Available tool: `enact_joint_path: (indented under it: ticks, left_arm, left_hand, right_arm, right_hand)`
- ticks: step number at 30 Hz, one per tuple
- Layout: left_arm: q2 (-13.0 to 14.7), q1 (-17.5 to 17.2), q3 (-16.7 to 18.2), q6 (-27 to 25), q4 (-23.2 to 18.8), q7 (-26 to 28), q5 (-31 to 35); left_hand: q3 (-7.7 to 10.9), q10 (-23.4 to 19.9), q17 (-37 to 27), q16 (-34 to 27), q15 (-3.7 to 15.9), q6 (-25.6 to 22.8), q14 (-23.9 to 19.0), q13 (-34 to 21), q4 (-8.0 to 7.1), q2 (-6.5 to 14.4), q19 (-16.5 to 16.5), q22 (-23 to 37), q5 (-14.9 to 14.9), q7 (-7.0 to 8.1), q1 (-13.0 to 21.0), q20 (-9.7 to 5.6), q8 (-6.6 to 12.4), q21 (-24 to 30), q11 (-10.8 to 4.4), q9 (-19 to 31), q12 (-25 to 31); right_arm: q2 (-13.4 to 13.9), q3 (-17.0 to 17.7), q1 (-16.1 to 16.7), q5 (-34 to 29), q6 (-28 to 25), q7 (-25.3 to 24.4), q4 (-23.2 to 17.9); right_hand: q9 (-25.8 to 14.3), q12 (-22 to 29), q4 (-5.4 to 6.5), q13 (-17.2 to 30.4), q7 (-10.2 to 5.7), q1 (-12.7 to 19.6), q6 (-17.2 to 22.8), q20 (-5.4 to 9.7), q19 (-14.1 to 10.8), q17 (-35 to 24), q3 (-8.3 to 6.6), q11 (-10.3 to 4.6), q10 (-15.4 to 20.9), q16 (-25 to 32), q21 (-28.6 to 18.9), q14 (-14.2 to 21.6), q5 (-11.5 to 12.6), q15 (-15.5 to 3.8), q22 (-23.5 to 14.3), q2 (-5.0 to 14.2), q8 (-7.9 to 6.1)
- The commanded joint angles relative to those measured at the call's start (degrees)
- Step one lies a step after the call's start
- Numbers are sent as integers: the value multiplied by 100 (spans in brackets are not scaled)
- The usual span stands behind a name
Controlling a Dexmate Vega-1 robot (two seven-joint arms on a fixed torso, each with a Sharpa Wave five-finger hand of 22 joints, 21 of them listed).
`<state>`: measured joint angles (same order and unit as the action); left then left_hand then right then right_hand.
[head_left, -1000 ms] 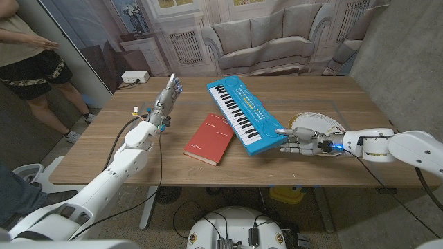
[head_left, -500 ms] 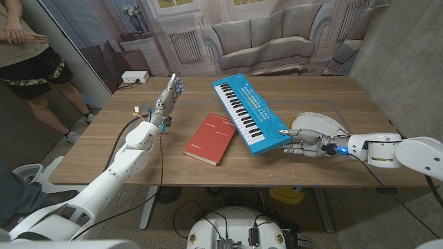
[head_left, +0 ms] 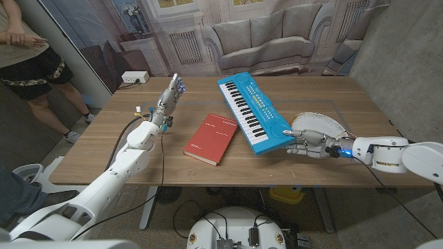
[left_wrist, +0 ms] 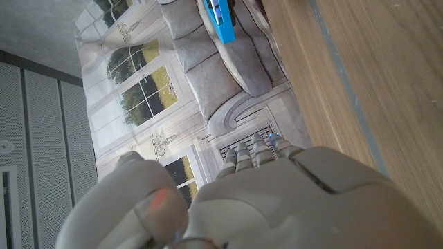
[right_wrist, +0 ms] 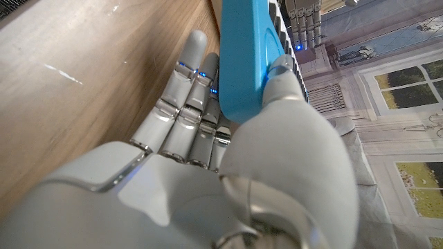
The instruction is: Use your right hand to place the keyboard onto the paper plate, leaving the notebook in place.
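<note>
— Where is the blue plastic toy keyboard (head_left: 255, 113) with its row of black and white keys?

— In my right hand (head_left: 310, 144). I have its near end pinched: in the right wrist view my thumb (right_wrist: 280, 75) lies on the keyed side and my fingers (right_wrist: 181, 111) run along under the blue edge (right_wrist: 243, 55). That near corner sits at my fingertips, and the body runs off from them.

— Which way does it point?

— Its long axis lies on a slant across the wooden table (head_left: 124, 159). The near end is at my right fingertips, the far end reaches away toward the table's back edge, on the side of my left hand. The keys face up.

— And the white paper plate (head_left: 318, 125)?

— Just behind my right hand. The keyboard's near end lies just beside its rim; whether they overlap I cannot tell.

— The red hardcover notebook (head_left: 209, 139)?

— Flat on the table beside the keyboard, between my two hands.

— Your left hand (head_left: 168, 96)?

— Raised over the far part of the table, fingers straight and close together, holding nothing, well apart from the keyboard.
</note>
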<state>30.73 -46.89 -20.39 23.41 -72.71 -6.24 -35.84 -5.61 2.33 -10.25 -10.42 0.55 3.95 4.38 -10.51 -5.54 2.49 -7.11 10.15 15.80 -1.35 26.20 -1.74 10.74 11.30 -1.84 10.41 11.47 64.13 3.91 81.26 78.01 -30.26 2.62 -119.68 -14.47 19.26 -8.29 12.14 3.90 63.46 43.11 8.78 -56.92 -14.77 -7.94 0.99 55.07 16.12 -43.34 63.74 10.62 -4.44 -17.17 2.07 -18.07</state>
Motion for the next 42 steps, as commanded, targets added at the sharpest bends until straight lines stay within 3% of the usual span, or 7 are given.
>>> enact_joint_path:
  ticks: [1,31,42]
  left_arm:
    - [22,0,-16,-68,-42,5,24]
    - [-20,149,-104,-124,73,-156,25]
    - [-69,239,-137,-100,198,-241,23]
  left_hand:
    - [-57,49,-19,-33,2,11,39,-24,-2,13,-61,17,2,8,48,5,42,11,1,19,6]
    - [-95,49,-19,-33,-12,11,42,-24,-1,30,-66,17,3,11,65,11,41,10,3,18,6]
    - [-111,49,-19,-33,-13,11,41,-24,-1,38,-69,17,3,13,72,9,41,9,-7,18,6]
  right_arm:
    - [-208,459,378,-151,-131,-109,-165]
    - [-1102,1463,1333,-629,-219,-226,-428]
    - [-1411,1630,1551,-832,-180,-168,-457]
  right_hand:
    - [-64,5,129,17,-963,669,1246,412,34,-104,-170,-821,883,39,-63,753,-10,-847,-28,677,-40]
    - [-91,-4,135,53,-959,664,1264,413,113,-138,-179,-845,870,26,-165,725,-10,-846,-43,671,-3]
    - [-106,-7,144,55,-958,651,1270,411,147,-151,-178,-837,880,23,-202,718,-11,-843,-47,667,8]
